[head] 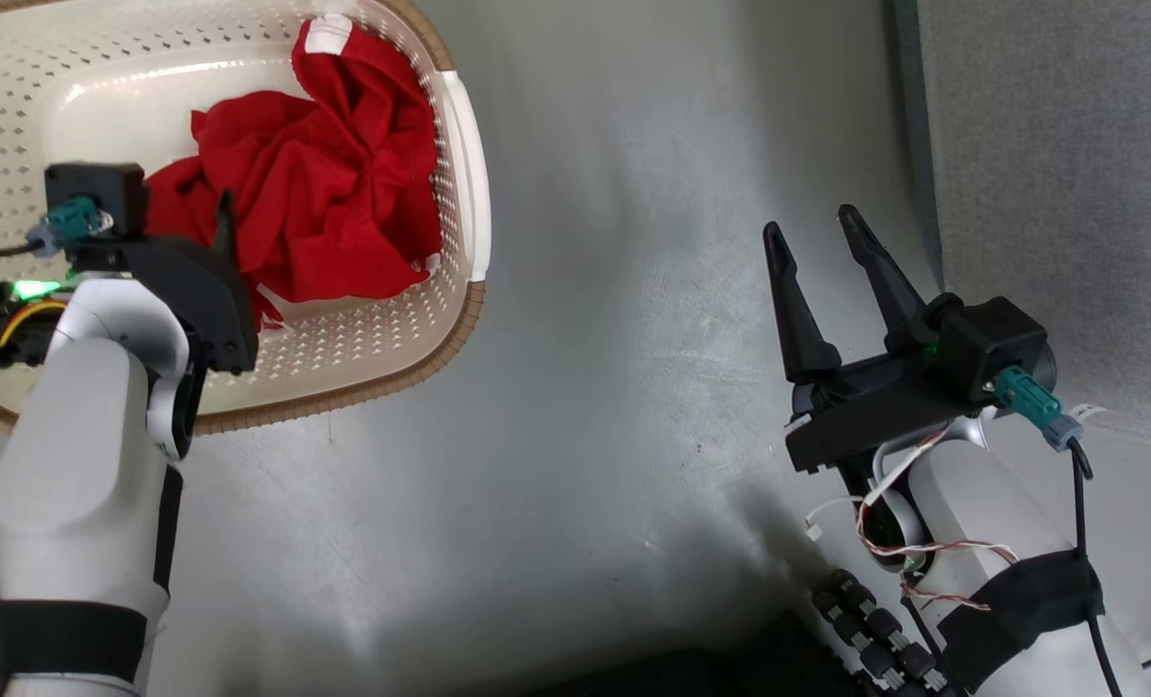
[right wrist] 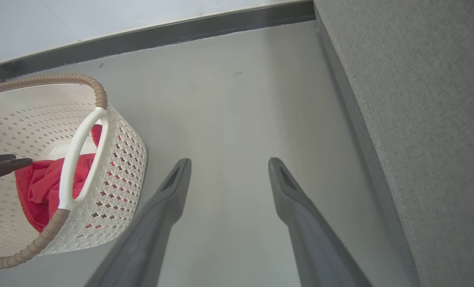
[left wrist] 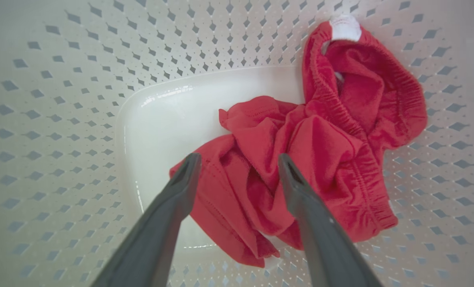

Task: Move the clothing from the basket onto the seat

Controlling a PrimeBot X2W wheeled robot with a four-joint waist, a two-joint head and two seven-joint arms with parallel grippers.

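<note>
Red clothing [head: 323, 184] lies bunched in the cream basket [head: 14, 116]. We see the left gripper [left wrist: 238, 159] over it, spread wide and holding nothing; the right gripper [head: 812, 221], likewise spread and empty, hangs above the grey floor [head: 614, 339] between basket and seat [head: 1069, 194].

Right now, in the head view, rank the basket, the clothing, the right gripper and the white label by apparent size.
1. basket, largest though cut off by the frame.
2. clothing and right gripper look about alike; the gripper is nearer the camera, so unranked.
3. white label, smallest.
</note>
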